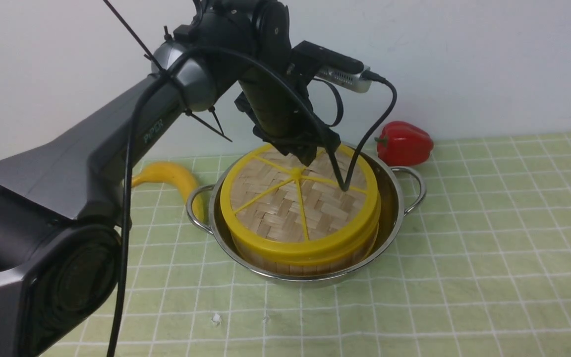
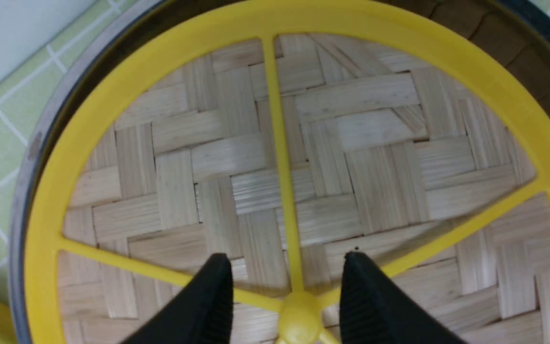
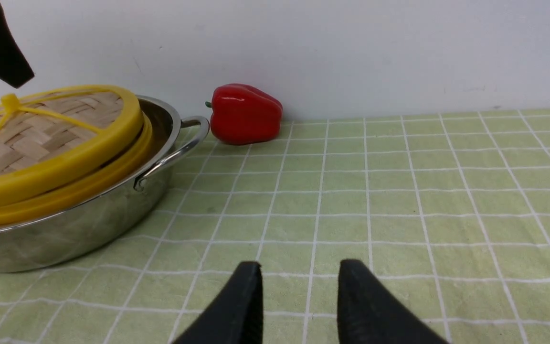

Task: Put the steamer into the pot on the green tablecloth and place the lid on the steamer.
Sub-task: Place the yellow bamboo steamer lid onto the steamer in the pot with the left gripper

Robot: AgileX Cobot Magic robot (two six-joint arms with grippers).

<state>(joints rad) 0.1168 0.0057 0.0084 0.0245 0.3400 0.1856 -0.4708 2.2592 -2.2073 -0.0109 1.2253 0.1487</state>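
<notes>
Front view, read from the left of the pot to its right. A banana [image 1: 171, 176] is lying on the green tablecloth [image 1: 488, 223] just beside the pot's left handle, partly hidden behind the left arm [image 1: 92, 148]. The pot [image 1: 392, 198] is standing on the cloth near the white wall [image 1: 464, 49]. The steamer [image 1: 285, 265] is sitting inside it, its pale side showing within the pot's near rim. The lid [image 1: 285, 208] is resting on top of the steamer. In the right wrist view the lid is lying slightly tilted, with no gap showing between its yellow rim and the steamer's rim on the pot's right side.

The left gripper [image 1: 310, 154] is hovering over the pot, above the far half of the lid and close to the hub [image 1: 296, 173]. In the left wrist view its fingers [image 2: 208, 306] are standing apart on either side of the hub. The right wrist view is showing one fingertip clear above the lid, so this gripper is released and is holding nothing.

A red pepper [image 1: 404, 144] is lying beyond the pot's right handle, near the wall. The right gripper [image 3: 299, 270] is showing only in its own wrist view. It is hanging over the cloth to the right of the pot, well apart from it, its fingers [image 3: 237, 310] spread with only cloth between them.
</notes>
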